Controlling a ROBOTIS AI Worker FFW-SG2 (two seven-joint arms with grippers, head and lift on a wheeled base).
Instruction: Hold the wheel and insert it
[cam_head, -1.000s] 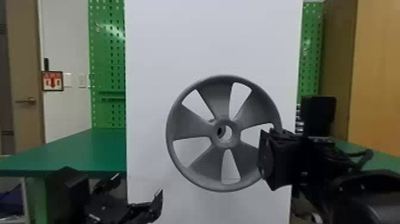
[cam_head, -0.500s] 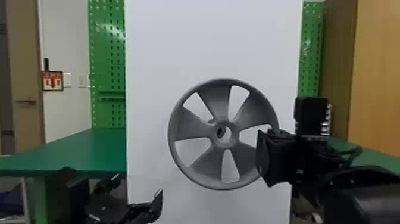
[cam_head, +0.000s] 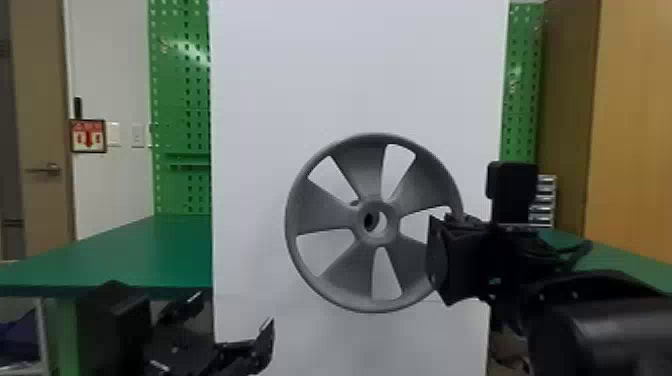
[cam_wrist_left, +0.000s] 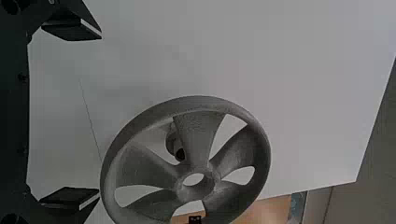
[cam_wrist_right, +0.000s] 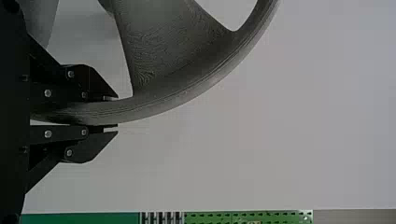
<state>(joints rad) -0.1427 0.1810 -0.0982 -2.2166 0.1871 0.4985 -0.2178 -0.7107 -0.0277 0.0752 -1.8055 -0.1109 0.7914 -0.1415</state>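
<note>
"Where is the wheel (cam_head: 320, 207) held?"

"Upright, before the white panel (cam_head: 350, 75), with its five spokes turned to the head camera. It is gripped at the rim, on the robot's right side."

"By which hand is that done?"

"By the right hand (cam_head: 442, 252). In its own wrist view, the right hand (cam_wrist_right: 116, 114) is seen closed on the rim, one finger laid along either side."

"And the hub?"

"Its round opening is left uncovered. In the left wrist view a short peg (cam_wrist_left: 176, 144) is glimpsed through a gap between spokes, beside that opening and outside it."

"How is the left hand (cam_head: 233, 311) placed?"

"Low on the left, below the wheel and well apart from it. The left hand (cam_wrist_left: 100, 114) is spread wide, with only air held between its fingers."

"What is seen farther out?"

"A green surface (cam_head: 150, 250) is partly hidden by the panel. Green pegboard (cam_head: 180, 90) is set behind it, a door (cam_head: 42, 125) is seen at far left, and a wooden cabinet (cam_head: 635, 125) at far right."
</note>
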